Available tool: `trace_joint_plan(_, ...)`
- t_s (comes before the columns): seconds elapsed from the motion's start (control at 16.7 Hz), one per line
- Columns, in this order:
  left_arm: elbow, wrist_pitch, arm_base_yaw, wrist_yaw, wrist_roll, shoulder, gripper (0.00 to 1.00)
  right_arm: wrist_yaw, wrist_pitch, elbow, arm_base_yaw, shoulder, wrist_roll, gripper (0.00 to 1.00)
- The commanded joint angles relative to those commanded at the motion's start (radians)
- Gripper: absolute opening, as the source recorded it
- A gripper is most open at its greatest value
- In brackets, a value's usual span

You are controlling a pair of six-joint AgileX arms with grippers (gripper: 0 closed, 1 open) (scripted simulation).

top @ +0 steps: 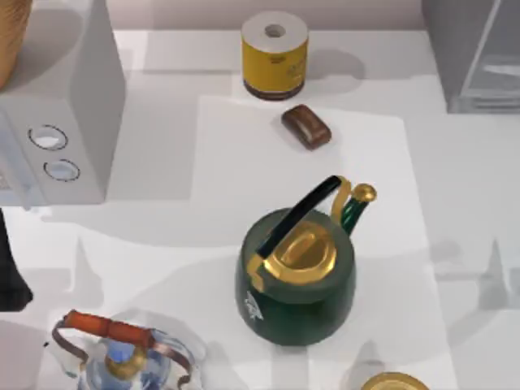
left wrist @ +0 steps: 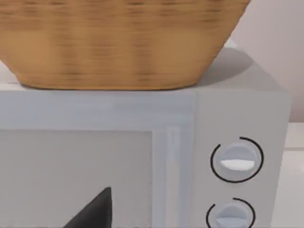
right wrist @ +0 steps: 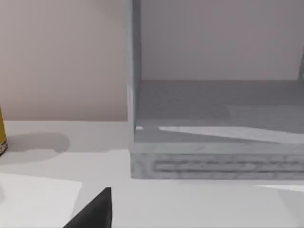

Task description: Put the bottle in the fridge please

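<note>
Fridge (top: pixel 475 57) far right; no bottle identifiable.
Gripper states: cannot tell. Risk: mistaking the yellow can (top: pixel 275 55) or kettle (top: pixel 296 272) for the bottle.

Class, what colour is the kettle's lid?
Gold, on the dark green kettle; the lid shows best in the top view.

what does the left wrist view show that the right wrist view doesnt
Left wrist view alone: a woven basket sitting on top of the light-grey box, and the box's two round dials. Right wrist view alone: the fridge seen from the front, its grey inside visible, and the edge of the yellow can beside it. Both share the white table, the pale back wall and a dark gripper fingertip at the frame edge.
</note>
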Motion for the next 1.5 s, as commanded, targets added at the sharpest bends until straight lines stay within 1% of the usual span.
trace_joint_plan(0.12, 0.0, 0.0, 0.0, 0.0, 0.0, 0.0, 1.0, -0.001, 0.0, 0.0, 0.0, 0.001, -0.001, 1.0)
trace_joint_plan(0.24, 0.0, 0.0, 0.0, 0.0, 0.0, 0.0, 1.0, -0.032, -0.005, 0.018, -0.025, 0.032, -0.031, 1.0)
trace_joint_plan(0.36, 0.0, 0.0, 0.0, 0.0, 0.0, 0.0, 1.0, -0.103, -0.021, 0.06, -0.082, 0.101, -0.104, 1.0)
trace_joint_plan(0.48, 0.0, 0.0, 0.0, 0.0, 0.0, 0.0, 1.0, -0.204, -0.05, 0.117, -0.161, 0.203, -0.22, 1.0)
trace_joint_plan(0.66, 0.0, 0.0, 0.0, 0.0, 0.0, 0.0, 1.0, -0.379, -0.108, 0.215, -0.298, 0.416, -0.473, 1.0)
trace_joint_plan(0.9, 0.0, 0.0, 0.0, 0.0, 0.0, 0.0, 1.0, -0.628, -0.225, 0.352, -0.485, 0.801, -0.906, 1.0)
trace_joint_plan(1.14, 0.0, 0.0, 0.0, 0.0, 0.0, 0.0, 1.0, -0.867, -0.388, 0.482, -0.656, 1.222, -1.321, 1.0)
trace_joint_plan(1.32, 0.0, 0.0, 0.0, 0.0, 0.0, 0.0, 1.0, -1.017, -0.523, 0.565, -0.764, 1.474, -1.55, 1.0)
trace_joint_plan(1.5, 0.0, 0.0, 0.0, 0.0, 0.0, 0.0, 1.0, -1.12, -0.633, 0.623, -0.839, 1.636, -1.695, 1.0)
